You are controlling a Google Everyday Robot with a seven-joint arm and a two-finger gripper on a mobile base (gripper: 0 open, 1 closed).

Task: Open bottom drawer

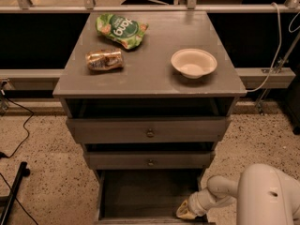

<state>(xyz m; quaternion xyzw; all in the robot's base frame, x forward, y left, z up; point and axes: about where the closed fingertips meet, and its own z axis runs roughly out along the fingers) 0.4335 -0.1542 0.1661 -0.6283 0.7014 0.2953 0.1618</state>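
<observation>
The grey cabinet has three drawers. The top drawer front and the middle drawer front each show a small round knob. The bottom drawer is pulled out towards the camera; I see down into its dark empty inside, and its front panel and knob are cut off by the frame's lower edge. My gripper sits at the drawer's front right corner, at the end of the white arm that comes in from the lower right.
On the cabinet top lie a green snack bag, a brown-gold packet and a white bowl. A white cable hangs at the right. A black cable and stand lie on the speckled floor at left.
</observation>
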